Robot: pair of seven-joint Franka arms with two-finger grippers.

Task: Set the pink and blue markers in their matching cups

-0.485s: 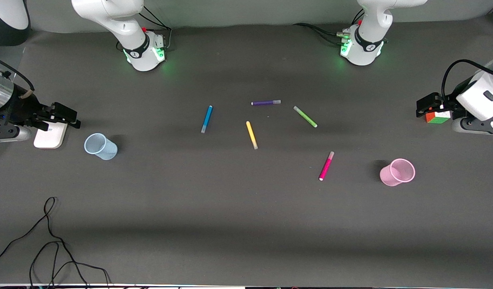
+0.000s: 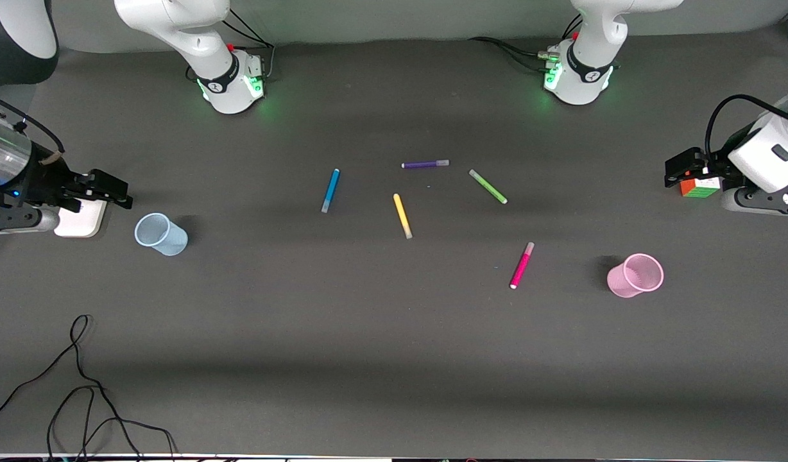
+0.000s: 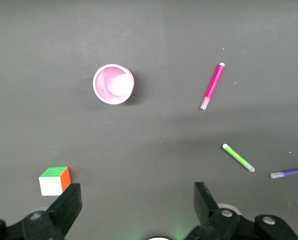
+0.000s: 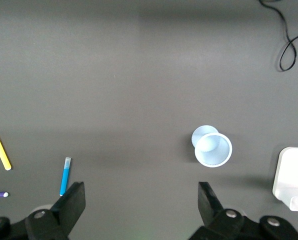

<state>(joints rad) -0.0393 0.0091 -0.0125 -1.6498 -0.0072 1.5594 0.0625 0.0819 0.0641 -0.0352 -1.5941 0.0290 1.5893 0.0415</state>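
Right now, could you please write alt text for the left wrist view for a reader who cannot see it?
The open left gripper hangs over a dark table with an upright pink cup and a pink marker lying apart from it. A green marker, a purple marker and a colour cube also lie there.

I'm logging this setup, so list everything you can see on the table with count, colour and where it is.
pink marker: one, magenta, lying beside the pink cup.
blue marker: one, lying mid-table.
pink cup: one, upright, toward the left arm's end.
blue cup: one, pale, upright, toward the right arm's end.
purple marker, green marker, yellow marker: one each, mid-table.
puzzle cube: one, multicoloured, under the left gripper.
white block: one, beside the blue cup.
black cable: one, nearest the camera.
left gripper: open, over the cube.
right gripper: open, high over the table.
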